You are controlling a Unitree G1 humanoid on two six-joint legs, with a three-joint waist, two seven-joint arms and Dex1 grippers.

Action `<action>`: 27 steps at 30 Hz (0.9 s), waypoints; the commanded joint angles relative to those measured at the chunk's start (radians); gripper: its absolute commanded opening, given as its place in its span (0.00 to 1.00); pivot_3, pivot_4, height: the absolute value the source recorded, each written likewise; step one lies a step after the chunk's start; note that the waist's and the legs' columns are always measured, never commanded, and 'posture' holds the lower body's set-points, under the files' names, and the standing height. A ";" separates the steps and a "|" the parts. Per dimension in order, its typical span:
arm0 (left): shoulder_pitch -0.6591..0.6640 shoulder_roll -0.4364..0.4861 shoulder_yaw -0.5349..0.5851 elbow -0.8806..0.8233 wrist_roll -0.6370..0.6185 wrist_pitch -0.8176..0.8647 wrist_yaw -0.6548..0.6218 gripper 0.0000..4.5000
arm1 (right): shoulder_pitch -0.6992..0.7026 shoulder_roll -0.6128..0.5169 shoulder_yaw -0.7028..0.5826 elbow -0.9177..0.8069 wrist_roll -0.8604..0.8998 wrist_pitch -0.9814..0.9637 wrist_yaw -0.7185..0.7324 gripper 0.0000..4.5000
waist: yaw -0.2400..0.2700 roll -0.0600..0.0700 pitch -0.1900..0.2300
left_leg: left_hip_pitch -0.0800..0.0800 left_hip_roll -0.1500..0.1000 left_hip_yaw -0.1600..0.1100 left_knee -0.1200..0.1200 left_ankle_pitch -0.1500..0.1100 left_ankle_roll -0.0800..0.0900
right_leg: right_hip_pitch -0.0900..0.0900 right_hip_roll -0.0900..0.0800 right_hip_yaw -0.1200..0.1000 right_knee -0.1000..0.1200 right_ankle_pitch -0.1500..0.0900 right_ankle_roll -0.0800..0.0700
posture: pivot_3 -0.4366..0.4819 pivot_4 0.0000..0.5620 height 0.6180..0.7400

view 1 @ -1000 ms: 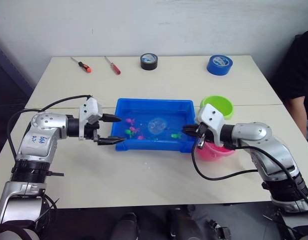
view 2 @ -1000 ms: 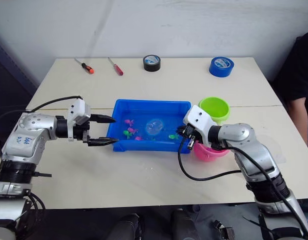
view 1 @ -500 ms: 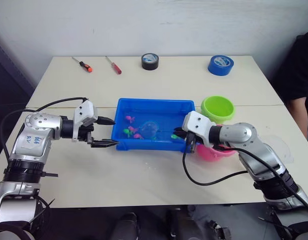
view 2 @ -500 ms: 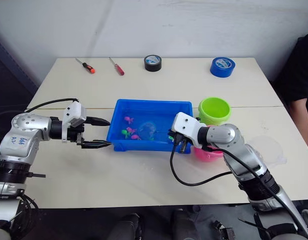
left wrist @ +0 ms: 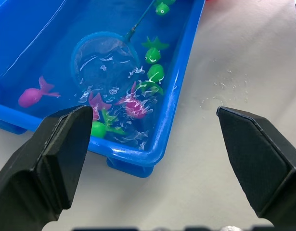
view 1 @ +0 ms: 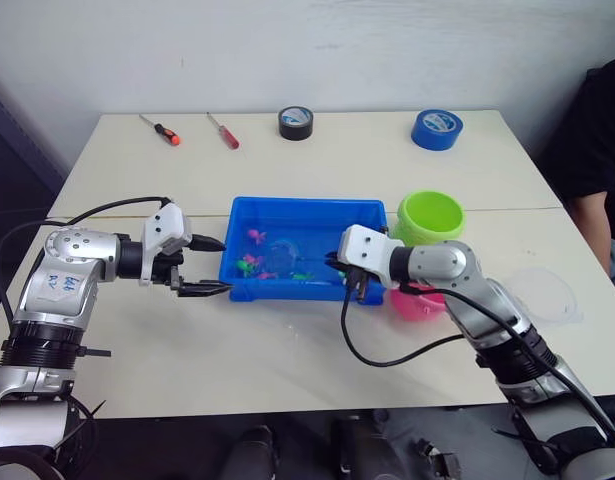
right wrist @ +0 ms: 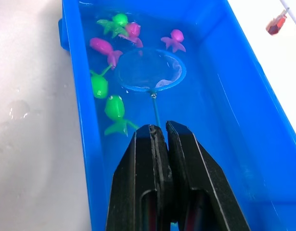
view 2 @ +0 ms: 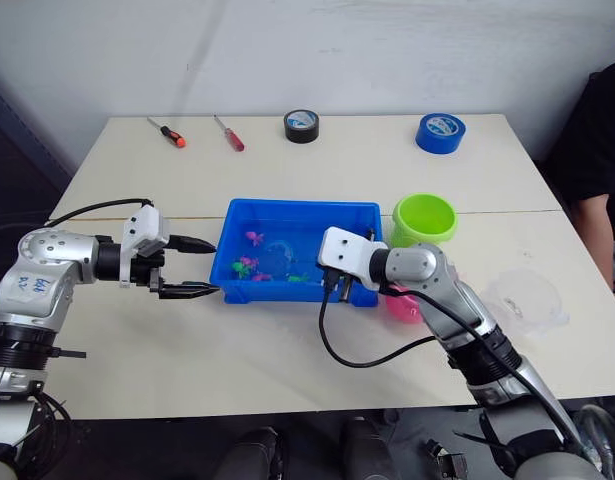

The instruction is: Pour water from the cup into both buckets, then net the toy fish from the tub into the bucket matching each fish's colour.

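The blue tub (view 1: pixel 305 205) sits mid-table and holds water, several green fish (right wrist: pixel 114 108) and pink fish (right wrist: pixel 102 47). My right gripper (view 1: pixel 339 266) hangs over the tub's front right part, shut on the thin handle of the net (right wrist: pixel 150 71). The net's blue hoop lies in the water beside the fish. My left gripper (view 1: pixel 215 266) is open just outside the tub's left end, holding nothing. The lime green bucket (view 1: pixel 432 215) stands right of the tub. The pink bucket (view 1: pixel 417 300) is partly hidden behind my right arm. The clear cup (view 1: pixel 547 295) rests at the far right.
Along the table's far edge lie two screwdrivers (view 1: pixel 159 130) (view 1: pixel 224 130), a black tape roll (view 1: pixel 296 121) and a blue tape roll (view 1: pixel 436 128). A person in black (view 1: pixel 602 150) sits at the right edge. Water drops (left wrist: pixel 220 91) dot the table by the tub.
My right gripper has moved left along the tub's front, drawing the net hoop left toward the fish. My left gripper has pulled back a little from the tub's left end.
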State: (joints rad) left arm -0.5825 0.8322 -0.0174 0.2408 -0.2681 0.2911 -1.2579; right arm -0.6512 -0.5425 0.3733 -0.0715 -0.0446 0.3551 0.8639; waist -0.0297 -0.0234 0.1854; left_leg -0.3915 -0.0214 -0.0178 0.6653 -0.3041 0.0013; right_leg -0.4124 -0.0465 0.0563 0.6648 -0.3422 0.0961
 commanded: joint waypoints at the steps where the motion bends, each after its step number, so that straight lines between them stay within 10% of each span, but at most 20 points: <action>1: -0.006 0.019 0.033 -0.020 -0.009 -0.007 0.005 0.99 | -0.015 -0.002 -0.004 -0.021 -0.005 -0.021 0.028 0.00 | -0.001 0.000 0.000 | 0.000 0.000 0.000 0.000 0.000 0.000 | 0.000 0.000 0.000 0.000 0.000 0.000 | 0.48 0.27 0.97; 27: 0.030 0.069 0.023 -0.024 0.001 -0.016 -0.028 0.99 | -0.052 0.075 0.035 0.037 -0.017 -0.106 0.120 0.00 | -0.002 0.000 0.000 | 0.000 0.000 0.000 0.000 0.000 0.000 | 0.000 0.000 0.000 0.000 0.000 0.000 | 0.48 0.27 0.97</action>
State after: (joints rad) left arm -0.5444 0.8842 -0.0114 0.2407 -0.2665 0.2795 -1.2823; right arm -0.6932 -0.4734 0.4178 -0.0116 -0.0752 0.2575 0.9714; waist -0.0318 -0.0234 0.1854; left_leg -0.3915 -0.0214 -0.0178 0.6652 -0.3041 0.0013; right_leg -0.4126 -0.0466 0.0561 0.6652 -0.3422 0.0960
